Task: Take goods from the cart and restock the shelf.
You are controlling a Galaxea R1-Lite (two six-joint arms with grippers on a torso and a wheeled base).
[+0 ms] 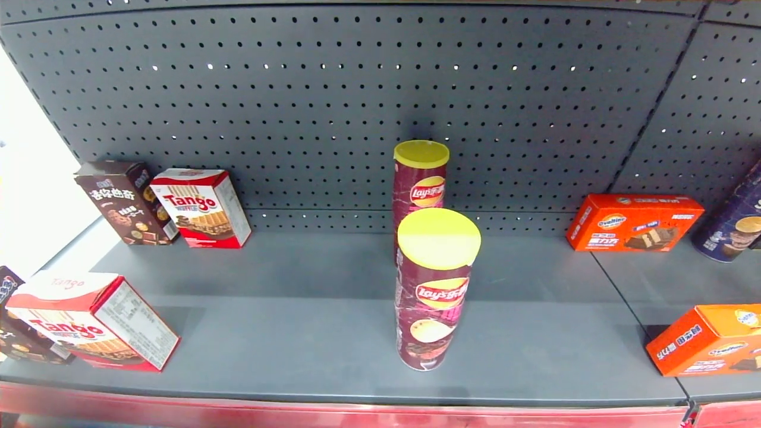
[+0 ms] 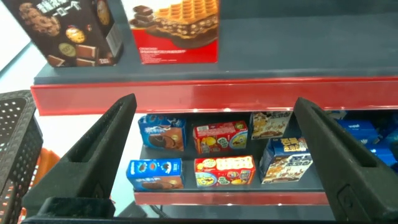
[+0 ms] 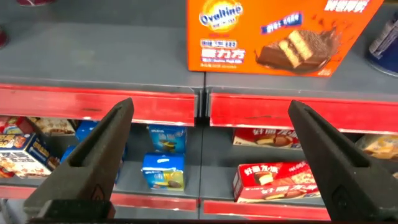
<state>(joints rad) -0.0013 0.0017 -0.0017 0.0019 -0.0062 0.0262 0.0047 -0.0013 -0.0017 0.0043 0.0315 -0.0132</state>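
Observation:
Two maroon chip cans with yellow lids stand upright in the middle of the grey shelf [image 1: 297, 333], one near the front [image 1: 434, 291] and one behind it [image 1: 420, 178] by the pegboard. My left gripper [image 2: 211, 162] is open and holds nothing; it hangs in front of the shelf's red front edge [image 2: 211, 93], below a dark cookie box [image 2: 68, 31] and a red-and-white wafer box [image 2: 177, 31]. My right gripper [image 3: 211, 162] is open and holds nothing, in front of the red edge under an orange box [image 3: 273, 37].
Wafer and cookie boxes [image 1: 199, 205] stand at the shelf's left, another wafer box [image 1: 95, 321] at front left. Orange boxes [image 1: 633, 223] [image 1: 707, 339] and a dark blue can [image 1: 734, 223] occupy the right. Lower shelves hold small snack boxes [image 2: 217, 137] [image 3: 165, 168]. A black mesh basket [image 2: 15, 143] shows beside the left gripper.

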